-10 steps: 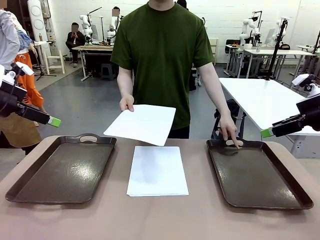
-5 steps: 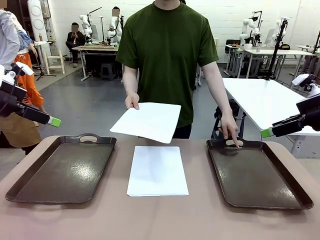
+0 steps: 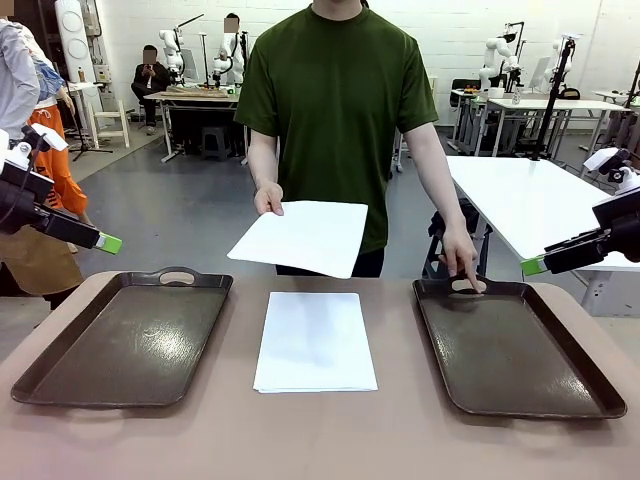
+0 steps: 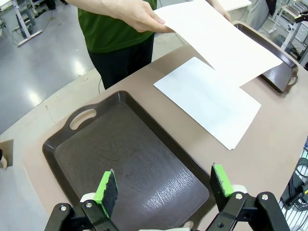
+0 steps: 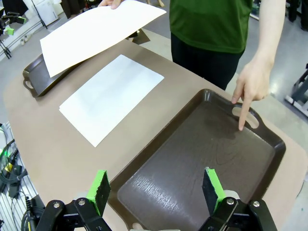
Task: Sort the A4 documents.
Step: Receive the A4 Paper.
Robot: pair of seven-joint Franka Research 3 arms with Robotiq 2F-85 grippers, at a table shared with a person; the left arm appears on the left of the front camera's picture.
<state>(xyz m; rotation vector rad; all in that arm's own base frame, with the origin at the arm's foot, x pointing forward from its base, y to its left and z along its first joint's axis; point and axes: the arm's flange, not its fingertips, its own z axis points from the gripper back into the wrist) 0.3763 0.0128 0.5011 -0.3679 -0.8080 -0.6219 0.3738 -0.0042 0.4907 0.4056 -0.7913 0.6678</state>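
Claws both gape wide and empty: our left claw [image 4: 164,183] faces one dark tray [image 4: 125,154], our right claw [image 5: 156,188] the other tray [image 5: 192,159]. Between them we see the stack of A4 documents [image 3: 315,340] flat on the surface [image 3: 320,440]. Beyond it, a person's hand [image 3: 267,198] holds a single sheet [image 3: 300,237] aloft.

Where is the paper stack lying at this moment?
In the front view the stack lies flat on the table, between the left tray and the right tray, below the sheet the person holds.
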